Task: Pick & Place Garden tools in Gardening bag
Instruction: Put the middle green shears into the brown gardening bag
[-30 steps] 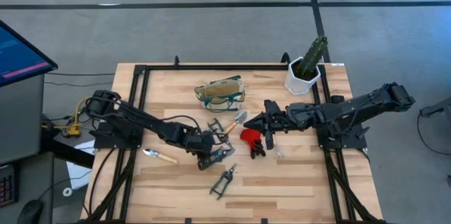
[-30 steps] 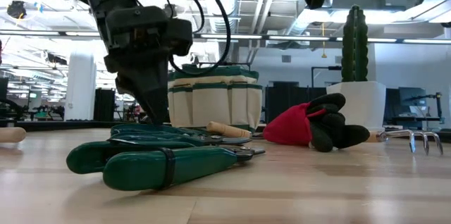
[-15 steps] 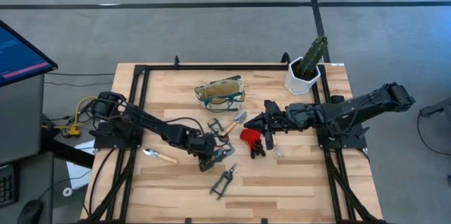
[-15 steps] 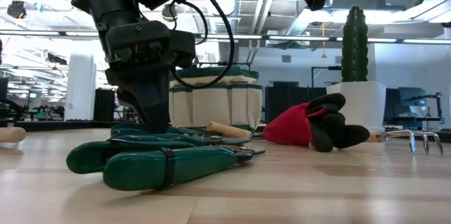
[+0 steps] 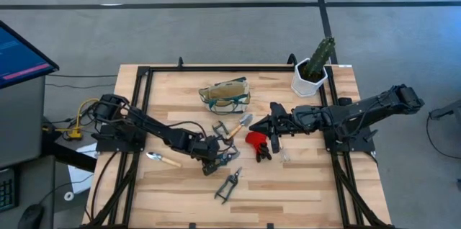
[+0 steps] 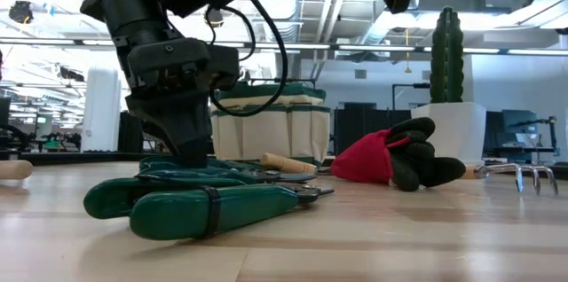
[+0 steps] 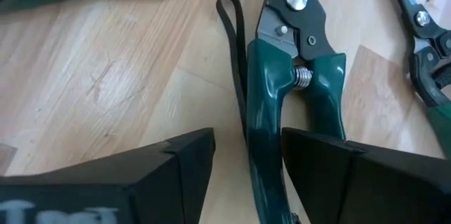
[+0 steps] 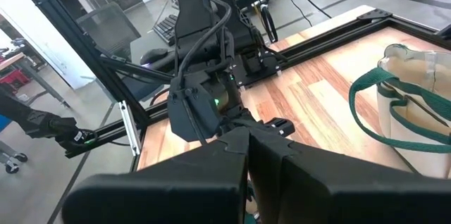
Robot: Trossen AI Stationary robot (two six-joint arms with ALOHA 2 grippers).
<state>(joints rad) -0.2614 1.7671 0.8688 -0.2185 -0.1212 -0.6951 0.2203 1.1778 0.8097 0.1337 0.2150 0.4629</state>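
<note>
Left gripper [image 7: 246, 160] low over light wooden desk [image 5: 302, 186], fingers part open, straddling one handle of green-handled steel pruning shears [image 7: 292, 76]; nothing clamped yet. Shears lie flat directly below gripper, long axis running between fingers, so closing should catch handle. Left arm clearly nearer. Cream fabric gardening bag with green trim [image 5: 225, 93] stands behind, toward desk's far edge. Right gripper [image 5: 274, 129] shut, empty, hovers near red-and-black glove [image 5: 253, 141].

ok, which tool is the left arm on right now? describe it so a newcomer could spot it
On the wooden table, look in front of the cream gardening bag, where the left gripper is down at the surface. Its jaws straddle one handle of green-handled pruning shears lying flat. Unlike the second shears nearer the front edge, this pair lies under the gripper.
</note>
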